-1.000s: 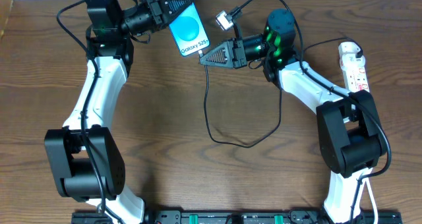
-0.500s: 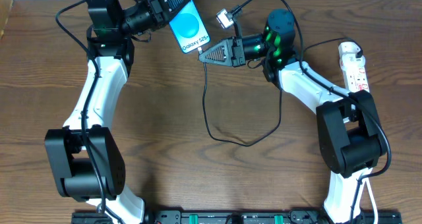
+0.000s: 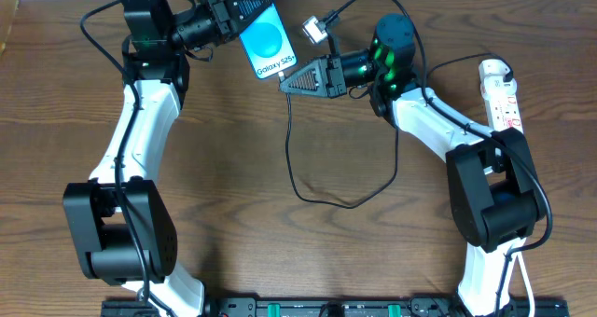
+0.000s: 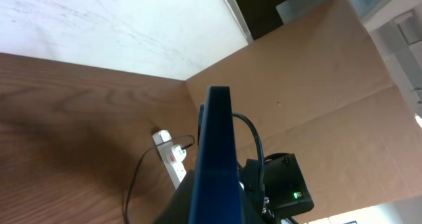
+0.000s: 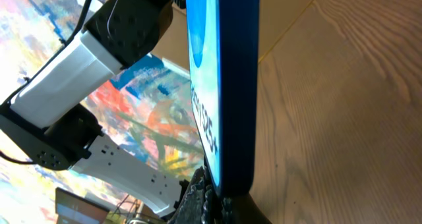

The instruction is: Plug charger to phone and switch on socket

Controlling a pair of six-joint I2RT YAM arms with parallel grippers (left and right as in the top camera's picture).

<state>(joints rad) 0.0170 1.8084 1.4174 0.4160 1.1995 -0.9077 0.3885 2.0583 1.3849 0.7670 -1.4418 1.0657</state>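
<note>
1. Phone (image 3: 266, 39) clamped at its top end in the left gripper (image 3: 233, 11), held aloft, screen up.
2. Charger (image 3: 291, 140) plug tip pinched in the clenched right gripper (image 3: 288, 81), touching or just beside the phone's lower short edge; seated or not, cannot tell.
3. Phone's long axis slanting from left jaws toward right jaws: calls for a push along it.
4. Well apart at far right, nearer the right arm: socket (image 3: 501, 95), not yet switched.

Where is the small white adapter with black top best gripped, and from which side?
Probably across the long sides of the small white adapter with black top, coming from above: it is plugged into the white power strip, its black cable leaving one end.
</note>
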